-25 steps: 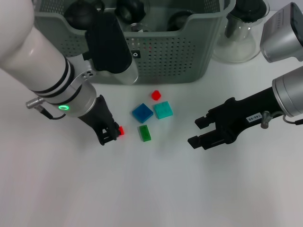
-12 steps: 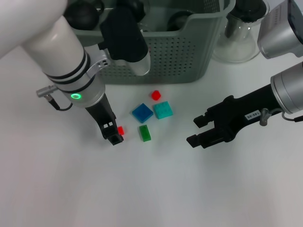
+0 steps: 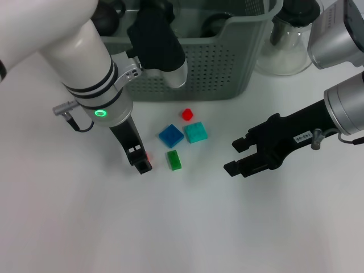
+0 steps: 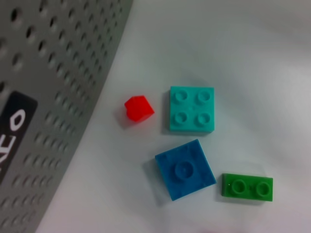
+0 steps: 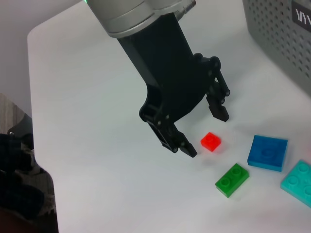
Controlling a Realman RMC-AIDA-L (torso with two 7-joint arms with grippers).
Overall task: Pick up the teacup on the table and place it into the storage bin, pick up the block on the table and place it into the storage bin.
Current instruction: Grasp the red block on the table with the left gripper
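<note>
The left pincer [image 5: 203, 130] was spread wide around a small red block [image 5: 211, 141], lined up for grabbing; the right pincer [image 3: 238, 157] was parked open nearby.

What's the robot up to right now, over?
Left gripper open, fingers straddling small red block on table. Right gripper open, idle. Storage bin behind; nothing blocking.

White table [image 3: 85, 227] carries storage bin [image 3: 227, 62] at far centre, glass pitcher [image 3: 287, 48] at its right. Nearer, at centre: blue brick [image 3: 170, 135], teal brick [image 3: 195, 132], green brick [image 3: 173, 160], two small red blocks [image 3: 186, 114].
</note>
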